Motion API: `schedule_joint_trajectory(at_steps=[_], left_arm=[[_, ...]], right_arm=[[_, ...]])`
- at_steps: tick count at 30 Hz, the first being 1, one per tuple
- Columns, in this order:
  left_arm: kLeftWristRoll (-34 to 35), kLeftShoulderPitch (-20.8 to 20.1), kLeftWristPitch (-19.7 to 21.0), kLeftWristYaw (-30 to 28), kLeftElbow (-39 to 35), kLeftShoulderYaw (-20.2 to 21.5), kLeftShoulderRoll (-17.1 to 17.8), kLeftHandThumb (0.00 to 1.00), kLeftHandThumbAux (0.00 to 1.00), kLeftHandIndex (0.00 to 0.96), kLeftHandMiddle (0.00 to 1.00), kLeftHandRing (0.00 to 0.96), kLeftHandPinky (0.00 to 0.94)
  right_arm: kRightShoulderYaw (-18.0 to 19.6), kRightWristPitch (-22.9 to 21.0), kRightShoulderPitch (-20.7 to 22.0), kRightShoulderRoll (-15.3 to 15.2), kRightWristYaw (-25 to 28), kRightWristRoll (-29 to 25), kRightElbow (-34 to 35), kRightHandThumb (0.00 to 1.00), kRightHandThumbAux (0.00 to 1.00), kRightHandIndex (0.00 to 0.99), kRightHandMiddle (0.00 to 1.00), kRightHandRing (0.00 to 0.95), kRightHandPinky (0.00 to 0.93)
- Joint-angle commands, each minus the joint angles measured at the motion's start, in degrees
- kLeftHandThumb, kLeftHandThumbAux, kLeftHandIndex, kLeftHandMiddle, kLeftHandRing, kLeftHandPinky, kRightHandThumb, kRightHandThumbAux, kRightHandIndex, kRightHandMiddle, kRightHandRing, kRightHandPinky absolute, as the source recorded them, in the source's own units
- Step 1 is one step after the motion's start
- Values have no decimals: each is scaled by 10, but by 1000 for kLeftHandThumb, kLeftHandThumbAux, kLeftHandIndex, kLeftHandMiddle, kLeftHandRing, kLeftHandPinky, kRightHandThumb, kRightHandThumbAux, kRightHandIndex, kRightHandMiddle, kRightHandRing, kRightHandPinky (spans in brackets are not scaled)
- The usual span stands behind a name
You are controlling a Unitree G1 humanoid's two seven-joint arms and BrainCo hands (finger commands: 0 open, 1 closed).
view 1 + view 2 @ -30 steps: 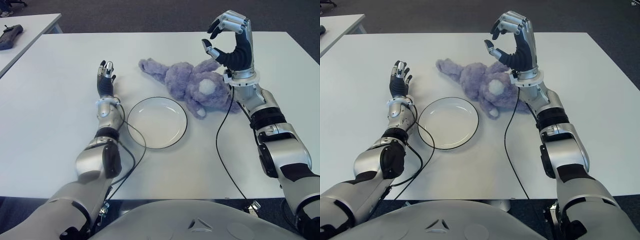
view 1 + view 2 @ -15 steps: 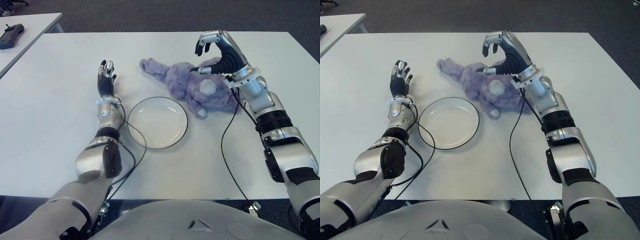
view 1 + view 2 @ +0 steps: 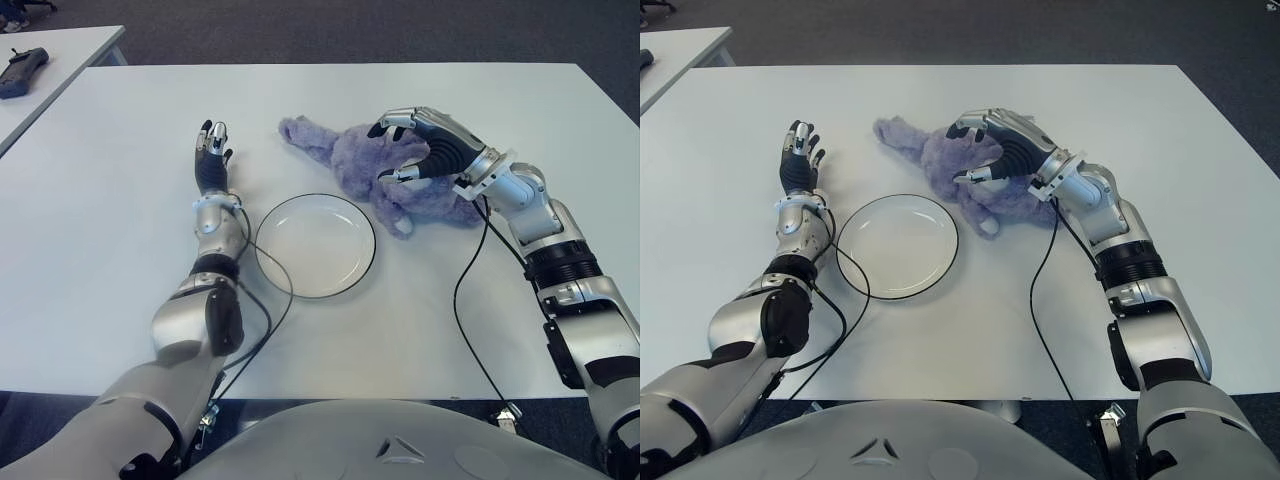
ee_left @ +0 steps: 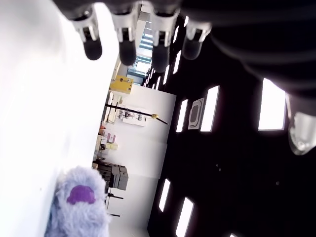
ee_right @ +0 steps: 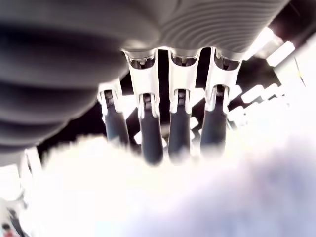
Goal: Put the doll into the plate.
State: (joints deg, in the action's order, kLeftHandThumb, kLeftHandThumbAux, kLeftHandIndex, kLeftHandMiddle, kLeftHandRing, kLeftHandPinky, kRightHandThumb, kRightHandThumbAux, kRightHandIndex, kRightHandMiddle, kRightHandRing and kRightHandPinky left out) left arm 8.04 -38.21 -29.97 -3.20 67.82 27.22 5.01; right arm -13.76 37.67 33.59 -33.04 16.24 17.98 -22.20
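The purple doll (image 3: 395,170) is seen lying on the white table (image 3: 110,200), toward the far edge and about midway between the side edges, just beyond the rim of the plate (image 3: 315,245). The right hand (image 3: 425,150) is placed over the doll, fingers (image 5: 150,133) spread and reaching into the fur, not closed. Bare table is left before the plate's near rim. The left hand (image 3: 211,155) is shown left of the plate, fingers extended, nothing held.

The plate (image 3: 315,245) lies bare, open from above, with clear table (image 3: 420,320) in front of it and to its right. The doll (image 3: 385,170) sits just behind its far right rim, under the right hand (image 3: 420,150). The left hand (image 3: 211,160) and forearm stand close along the plate's left side, a black cable (image 3: 262,300) curving past its near left rim.
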Motion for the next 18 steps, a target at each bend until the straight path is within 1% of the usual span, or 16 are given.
schedule_joint_trajectory(at_steps=[1,5,9,15,18], left_arm=[[15,133,41,5,84,10,-45,0,407,42,115,79,14],[17,133,40,1,84,11,-45,0,406,38,116,79,12],[9,133,43,8,84,4,-42,0,408,32,112,74,15],[7,134,44,11,84,2,-41,0,414,29,108,68,12],[10,133,45,9,84,4,-41,0,415,28,107,67,12]], right_arm=[[-6,-53,-42,-14,29,32,47,119,397,0,0,0,8],[-7,-62,-44,-16,37,39,53,134,380,0,0,0,0],[-9,-68,-43,-23,63,33,55,141,369,0,0,0,0],[-10,-90,-37,-29,96,27,55,131,365,0,0,0,0],[-12,-93,-32,-29,102,32,49,127,365,0,0,0,0]])
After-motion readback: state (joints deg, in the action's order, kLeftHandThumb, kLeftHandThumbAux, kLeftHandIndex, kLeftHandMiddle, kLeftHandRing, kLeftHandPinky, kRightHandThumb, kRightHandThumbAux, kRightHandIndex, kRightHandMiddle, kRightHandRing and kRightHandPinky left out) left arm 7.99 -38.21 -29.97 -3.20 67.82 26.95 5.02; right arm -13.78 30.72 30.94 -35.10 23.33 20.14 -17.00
